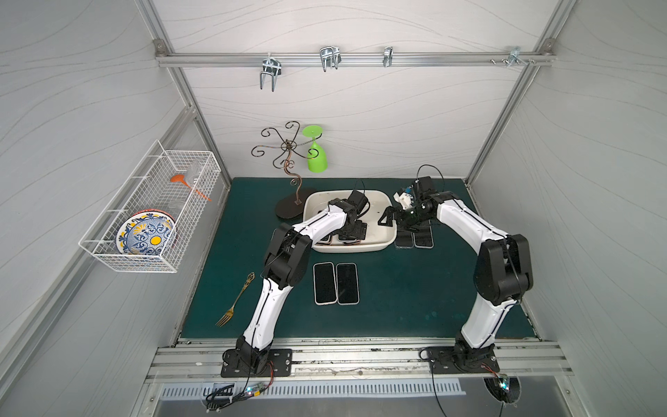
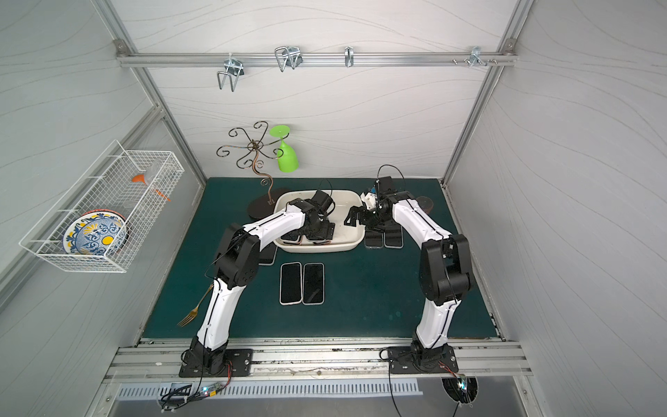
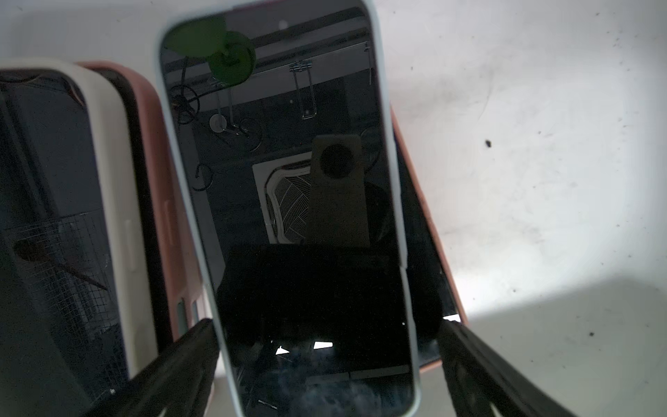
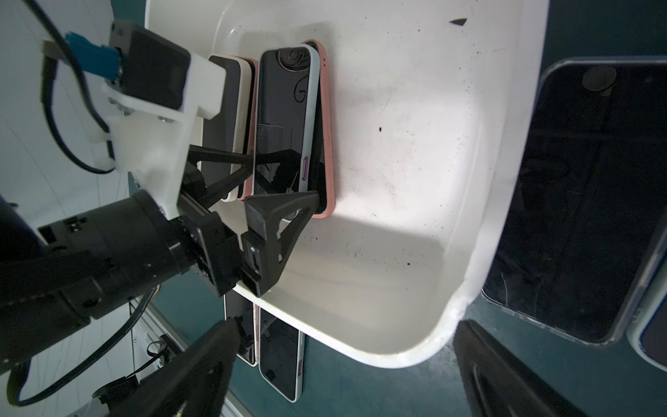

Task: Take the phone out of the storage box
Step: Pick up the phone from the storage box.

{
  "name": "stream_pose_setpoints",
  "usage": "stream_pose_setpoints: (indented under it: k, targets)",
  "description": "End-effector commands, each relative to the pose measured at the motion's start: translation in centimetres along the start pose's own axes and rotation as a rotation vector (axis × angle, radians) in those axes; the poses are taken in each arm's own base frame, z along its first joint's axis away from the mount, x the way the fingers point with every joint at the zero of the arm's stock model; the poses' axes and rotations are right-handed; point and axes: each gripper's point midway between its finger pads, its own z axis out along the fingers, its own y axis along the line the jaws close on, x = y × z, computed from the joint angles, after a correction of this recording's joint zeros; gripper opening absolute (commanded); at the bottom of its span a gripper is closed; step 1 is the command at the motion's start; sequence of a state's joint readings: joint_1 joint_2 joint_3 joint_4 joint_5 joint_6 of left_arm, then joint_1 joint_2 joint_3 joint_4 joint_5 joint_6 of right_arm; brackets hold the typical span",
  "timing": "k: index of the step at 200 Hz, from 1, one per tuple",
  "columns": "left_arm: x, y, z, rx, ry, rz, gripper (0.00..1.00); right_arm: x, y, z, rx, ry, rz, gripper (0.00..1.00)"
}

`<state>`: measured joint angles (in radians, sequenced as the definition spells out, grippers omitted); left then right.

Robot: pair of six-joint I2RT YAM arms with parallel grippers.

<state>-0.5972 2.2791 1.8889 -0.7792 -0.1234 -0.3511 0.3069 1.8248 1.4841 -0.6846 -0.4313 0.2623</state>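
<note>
Item: pale-blue-cased black-glass phone (image 3: pixel 288 180), in shallow cream-white plastic storage box (image 4: pixel 397 162), atop pink-cased phone (image 3: pixel 169 173); edges raised, prob. easier to pinch. L gripper (image 3: pixel 325 328): jaws wide, straddling it, not clamped. R gripper (image 4: pixel 348 326): wide, empty, at box rim.

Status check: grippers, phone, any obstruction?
Left gripper open, straddling the pale-blue-cased phone. Phone lies in storage box atop pink-cased phone, cream-cased phone alongside. Right gripper open near box rim, holding nothing.

1. The storage box (image 4: pixel 415 162) holds a pale-blue-cased phone (image 4: pixel 285 119) lying on a pink-cased phone (image 4: pixel 327 151), with a white-cased phone (image 4: pixel 231 119) just beside them.
2. The left gripper (image 4: pixel 281 177) has its fingers (image 4: pixel 285 209) spread either side of the pale-blue-cased phone.
3. Other phones (image 4: pixel 577 198) lie outside the box on the green tabletop (image 4: pixel 361 393).
</note>
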Motion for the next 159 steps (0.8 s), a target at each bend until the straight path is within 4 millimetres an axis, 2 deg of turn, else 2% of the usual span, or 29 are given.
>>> stream_pose_setpoints:
  k: [1,15,41,86,114,142,145,159]
  targets:
    - [-0.9,0.0,0.5,-0.006,-0.017,-0.010,0.94,0.3,-0.4,0.6,-0.010,0.016,0.001,0.99]
    - [-0.8,0.1,0.9,-0.003,-0.004,-0.011,0.89,0.3,-0.5,0.7,-0.011,0.020,0.001,0.99]
    - [-0.5,0.3,1.3,-0.001,0.008,-0.017,0.73,0.4,-0.6,0.8,-0.008,0.023,0.001,0.99]
    - [-2.4,0.0,-2.2,0.044,-0.088,-0.019,0.47,-0.5,0.1,1.1,-0.058,0.011,0.013,0.99]
    - [-3.3,-0.2,-4.7,0.080,-0.144,-0.021,0.41,-1.7,1.2,1.2,-0.147,-0.003,0.039,0.99]
    - [-4.6,-0.5,-8.3,0.128,-0.212,-0.020,0.40,-2.9,3.0,1.1,-0.250,-0.020,0.028,0.99]
    - [-3.9,-0.4,-7.9,0.126,-0.195,-0.018,0.40,-3.1,3.2,1.1,-0.260,-0.023,0.028,0.99]
    - [-4.0,-0.5,-9.0,0.143,-0.208,-0.018,0.39,-3.8,3.6,1.2,-0.290,-0.032,0.034,0.99]
